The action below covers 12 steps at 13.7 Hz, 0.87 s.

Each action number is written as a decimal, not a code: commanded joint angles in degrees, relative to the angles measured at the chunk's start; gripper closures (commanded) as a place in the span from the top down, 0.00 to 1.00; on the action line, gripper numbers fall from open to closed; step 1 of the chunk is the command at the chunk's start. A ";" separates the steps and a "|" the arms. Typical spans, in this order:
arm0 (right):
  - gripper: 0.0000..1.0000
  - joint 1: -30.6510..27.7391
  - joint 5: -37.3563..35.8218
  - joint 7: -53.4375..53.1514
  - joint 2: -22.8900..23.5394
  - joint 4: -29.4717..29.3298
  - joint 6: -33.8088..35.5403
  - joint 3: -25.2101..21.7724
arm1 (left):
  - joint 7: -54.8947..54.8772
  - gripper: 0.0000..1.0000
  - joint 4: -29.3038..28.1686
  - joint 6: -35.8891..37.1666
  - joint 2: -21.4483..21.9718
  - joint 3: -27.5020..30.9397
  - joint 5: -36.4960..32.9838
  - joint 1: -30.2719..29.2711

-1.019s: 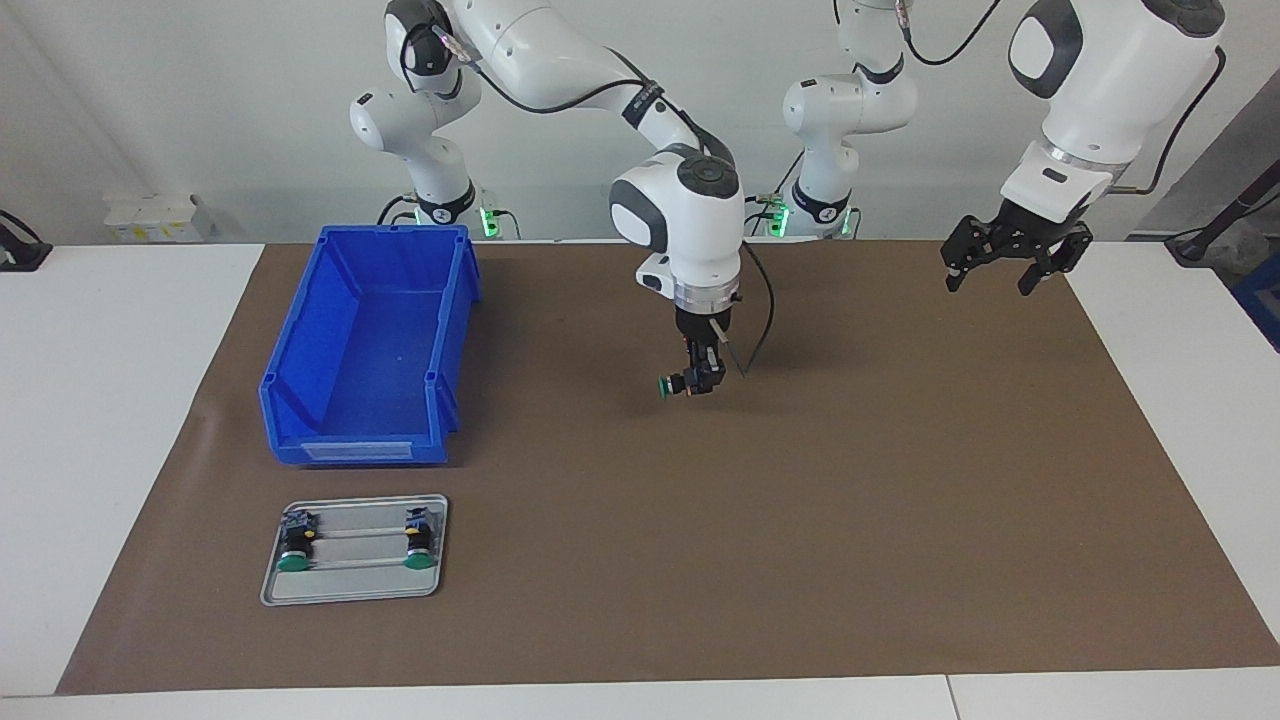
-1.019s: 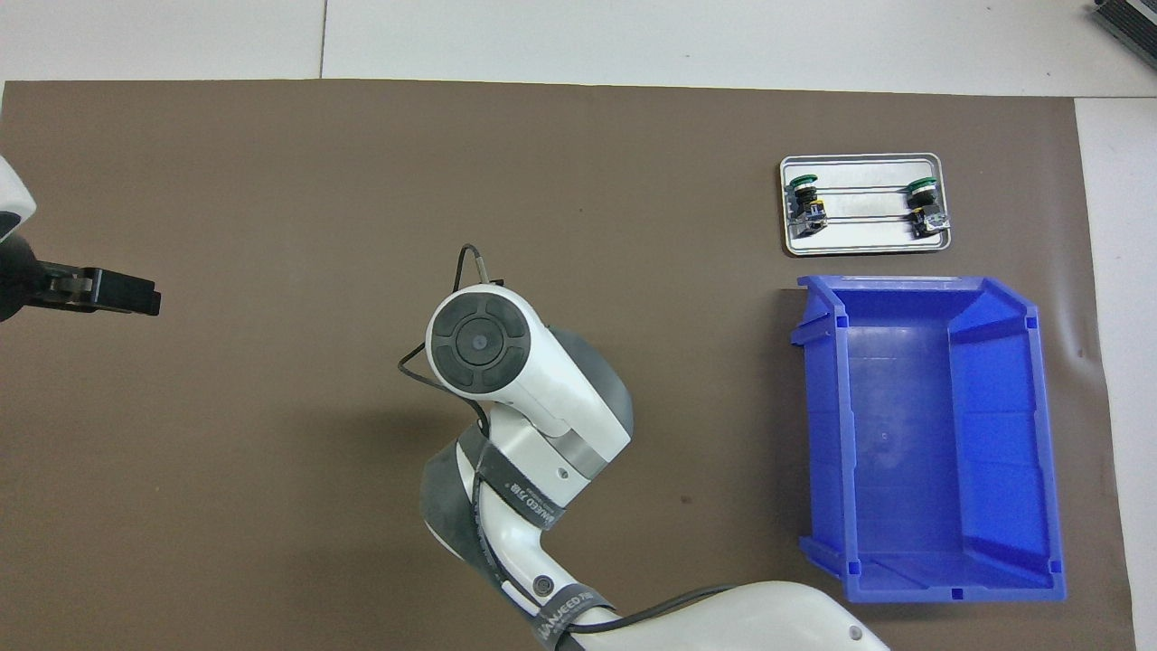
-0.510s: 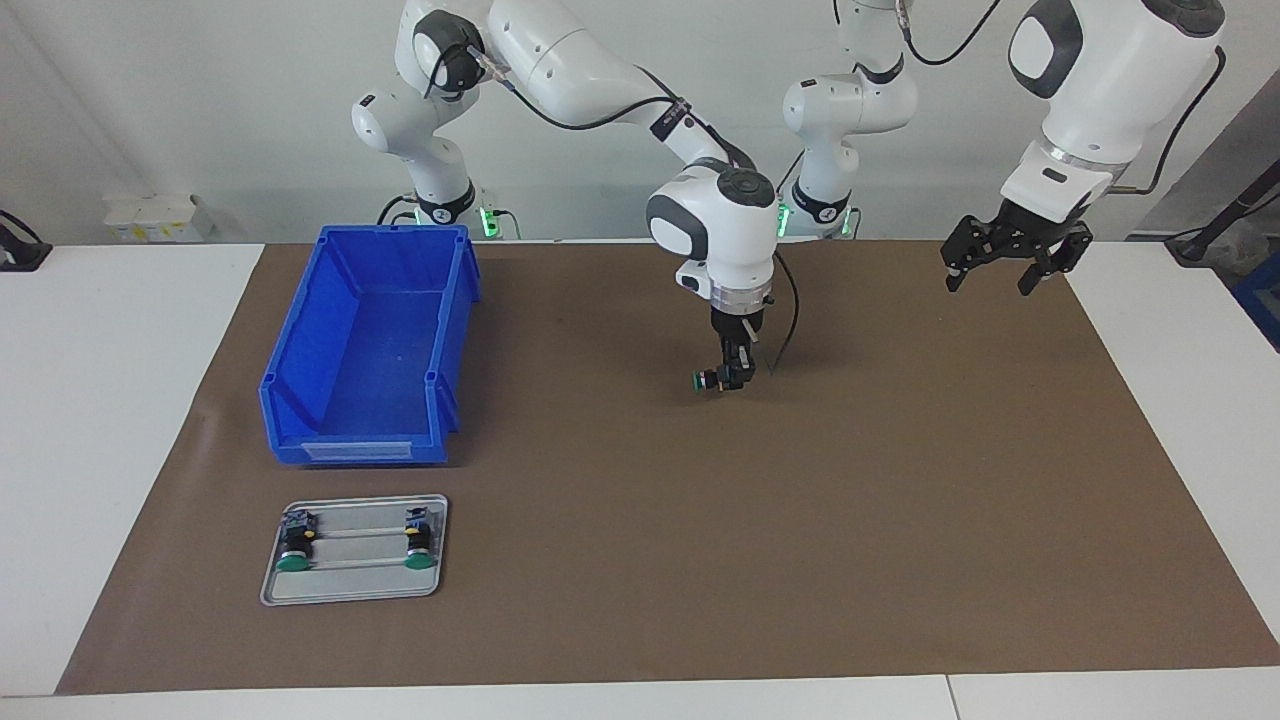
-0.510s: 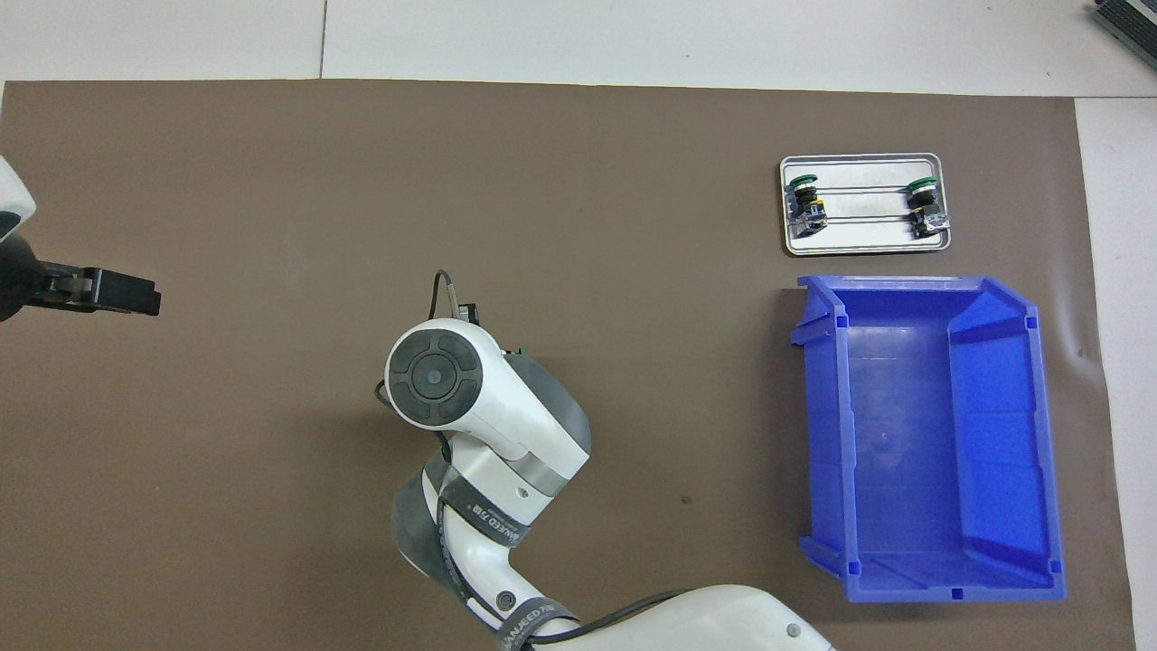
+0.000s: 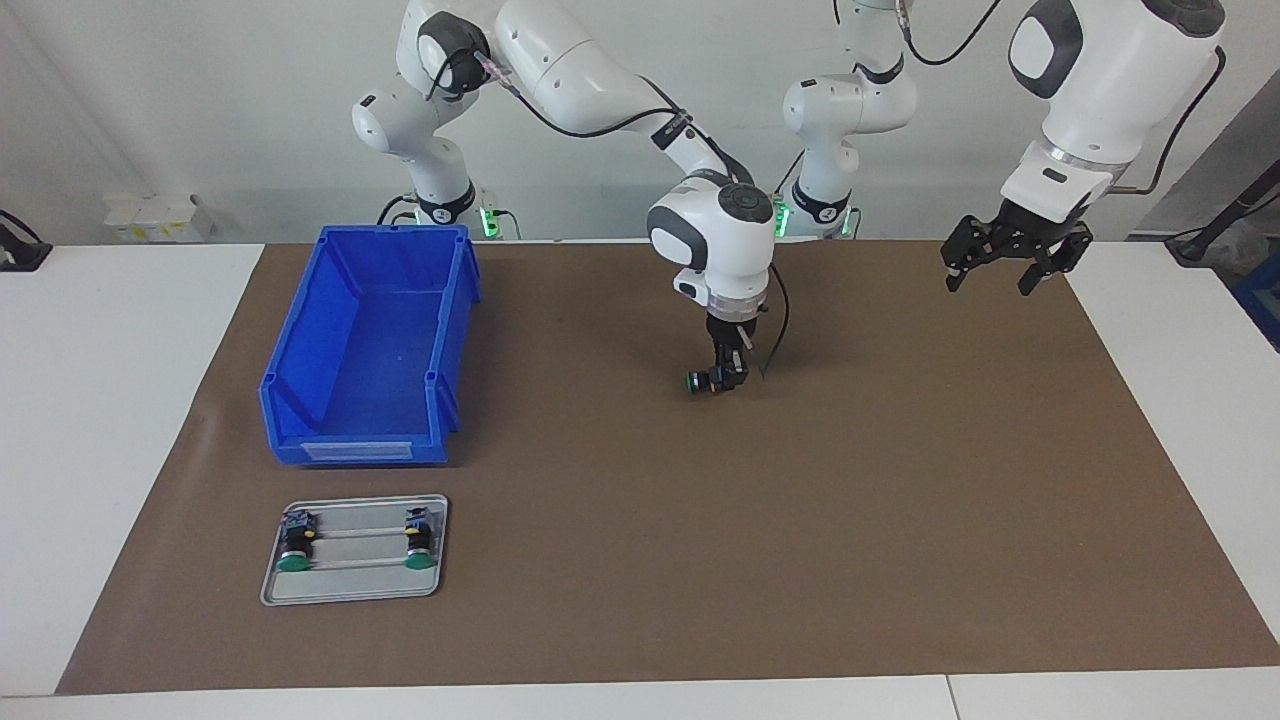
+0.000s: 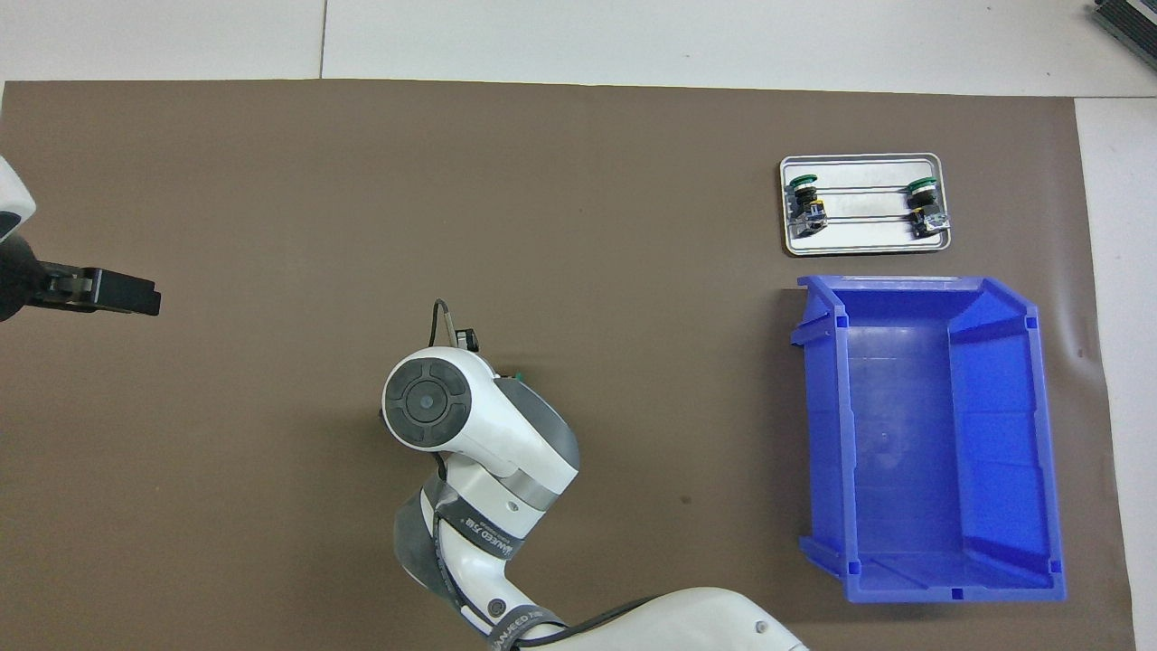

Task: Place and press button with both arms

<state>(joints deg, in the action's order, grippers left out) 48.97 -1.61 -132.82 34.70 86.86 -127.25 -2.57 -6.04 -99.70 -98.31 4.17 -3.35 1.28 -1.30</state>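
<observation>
My right gripper (image 5: pixel 722 380) is opening to let go of a button (image 5: pixel 700 382), on its side low over the middle of the brown mat, green cap toward the right arm's end. I cannot tell whether it touches the mat. In the overhead view the right wrist covers it; only a green edge of the button (image 6: pixel 520 373) shows. My left gripper (image 5: pixel 1007 268) is open and empty, raised over the mat's edge at the left arm's end, also in the overhead view (image 6: pixel 108 291). Two more buttons (image 5: pixel 293 545) (image 5: pixel 420 543) lie on a metal tray (image 5: pixel 350 590).
An empty blue bin (image 5: pixel 300 330) stands at the right arm's end of the mat, nearer to the robots than the tray. In the overhead view the bin (image 6: pixel 827 425) and the tray (image 6: pixel 863 237) sit close together.
The right gripper has carried the button toward the left arm's end of the table and a little lower, then nearly stopped. The left arm has not moved.
</observation>
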 commanded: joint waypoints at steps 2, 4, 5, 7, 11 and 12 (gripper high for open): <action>0.96 -2.02 0.21 -0.60 -3.93 1.73 -0.45 0.20 | 0.59 1.00 -1.03 0.05 1.10 -0.26 -0.67 -0.46; 0.97 -4.14 0.30 1.32 -7.79 4.00 -0.10 0.20 | 0.59 1.00 -1.03 0.05 1.10 -0.26 -0.67 -0.46; 0.97 -5.36 0.30 3.43 -10.59 6.63 -0.10 0.20 | 0.59 1.00 -1.03 0.05 1.10 -0.26 -0.67 -0.46; 0.97 -7.21 0.38 10.53 -15.52 11.81 -0.01 0.20 | 0.59 1.00 -1.03 0.05 1.10 -0.26 -0.67 -0.46; 0.97 -13.62 0.38 24.85 -21.33 13.60 6.82 0.20 | 0.59 1.00 -1.03 0.05 1.10 -0.26 -0.67 -0.46; 0.97 -15.64 0.47 30.20 -22.21 13.60 8.58 0.20 | 0.59 1.00 -1.03 0.05 1.10 -0.26 -0.67 -0.46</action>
<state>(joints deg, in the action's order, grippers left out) 36.90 -1.50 -110.97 15.91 97.74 -120.75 -2.84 -6.04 -99.70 -98.31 4.17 -3.35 1.28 -1.30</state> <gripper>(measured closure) 0.031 0.000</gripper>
